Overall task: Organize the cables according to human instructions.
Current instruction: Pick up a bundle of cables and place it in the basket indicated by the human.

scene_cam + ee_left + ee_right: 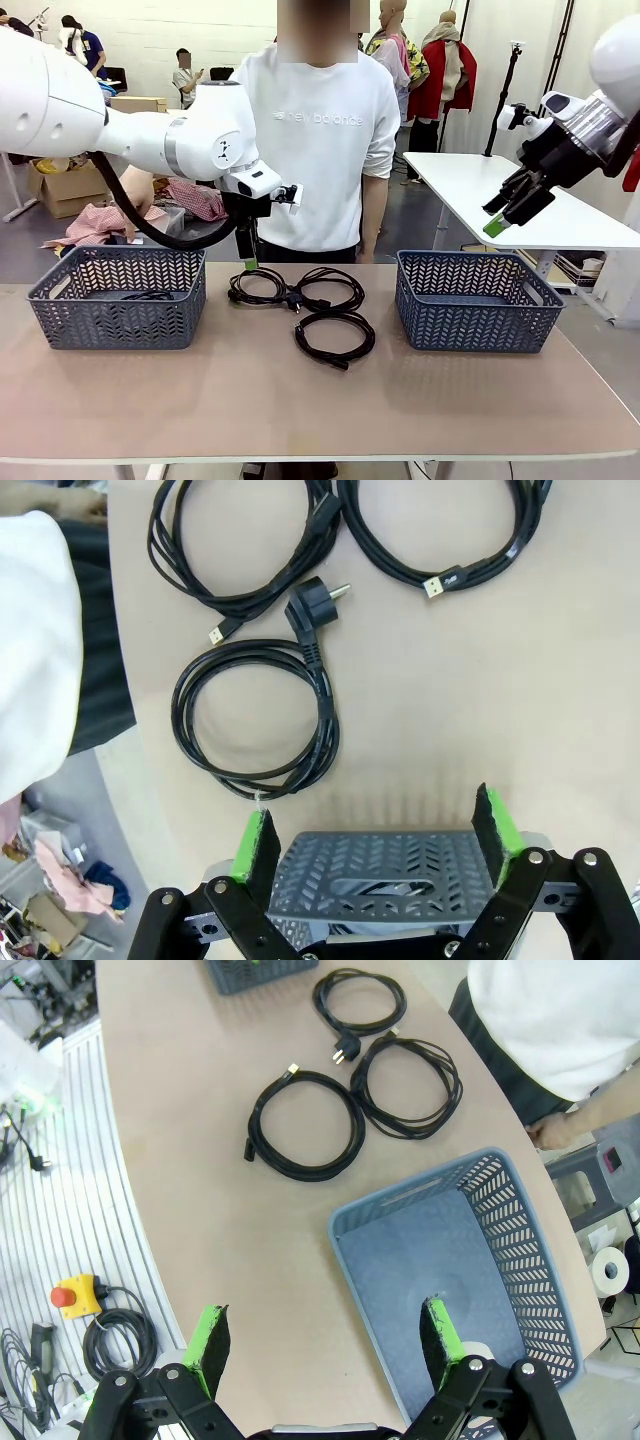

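Three cables point(325, 730) lie coiled on the bench point(300, 410) between the two baskets. A fourth seems to sit in the left basket point(115, 315), though the lattice wall hides most of it. Both grippers stand wide and empty. The left gripper point(375, 830) hangs just beside that basket, and the right gripper point(325, 1345) is high over the right basket point(520, 1260). The coils crowd together, with the round plug point(315, 602) just beside its neighbour, so lifting one could drag another or loosen a loop. The left arm also works close to the person point(320, 140).
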You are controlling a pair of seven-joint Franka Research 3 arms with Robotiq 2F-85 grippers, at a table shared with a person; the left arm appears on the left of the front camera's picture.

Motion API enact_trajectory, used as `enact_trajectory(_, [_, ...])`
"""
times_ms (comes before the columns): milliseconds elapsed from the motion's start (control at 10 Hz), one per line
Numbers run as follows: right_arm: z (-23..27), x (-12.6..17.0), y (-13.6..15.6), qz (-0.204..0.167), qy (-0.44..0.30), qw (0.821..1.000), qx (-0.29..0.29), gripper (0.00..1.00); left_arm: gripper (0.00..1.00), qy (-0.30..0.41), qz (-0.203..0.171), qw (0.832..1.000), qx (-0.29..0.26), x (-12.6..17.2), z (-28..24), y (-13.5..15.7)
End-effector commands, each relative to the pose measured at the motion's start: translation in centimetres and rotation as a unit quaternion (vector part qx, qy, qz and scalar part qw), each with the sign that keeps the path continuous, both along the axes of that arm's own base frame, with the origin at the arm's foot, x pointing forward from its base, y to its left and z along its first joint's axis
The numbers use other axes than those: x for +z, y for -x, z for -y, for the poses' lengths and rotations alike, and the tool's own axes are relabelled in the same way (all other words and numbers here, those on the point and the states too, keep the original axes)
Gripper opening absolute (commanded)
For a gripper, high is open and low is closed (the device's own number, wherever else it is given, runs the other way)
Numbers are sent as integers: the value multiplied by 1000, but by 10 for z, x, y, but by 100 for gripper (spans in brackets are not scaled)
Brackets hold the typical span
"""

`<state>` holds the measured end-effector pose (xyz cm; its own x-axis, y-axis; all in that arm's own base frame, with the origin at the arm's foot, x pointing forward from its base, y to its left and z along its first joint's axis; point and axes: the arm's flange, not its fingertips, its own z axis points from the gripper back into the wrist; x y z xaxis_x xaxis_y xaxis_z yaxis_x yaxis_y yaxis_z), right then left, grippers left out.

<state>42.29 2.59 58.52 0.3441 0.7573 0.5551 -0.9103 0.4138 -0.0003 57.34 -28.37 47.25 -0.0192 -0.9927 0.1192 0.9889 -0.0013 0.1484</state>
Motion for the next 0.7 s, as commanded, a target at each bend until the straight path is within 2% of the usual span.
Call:
enact_trajectory(0, [0,3,-1,1,1,1000,0,100,100,3,-3,1000,-7,-8,-1,-15])
enact_trajectory(300, [0,3,-1,1,1,1000,0,100,100,-6,-11,1000,7,-42,-2,-43])
enact_trajectory(600, [0,3,-1,1,1,1000,0,100,100,-22,-41,999,0,-81,11,-54])
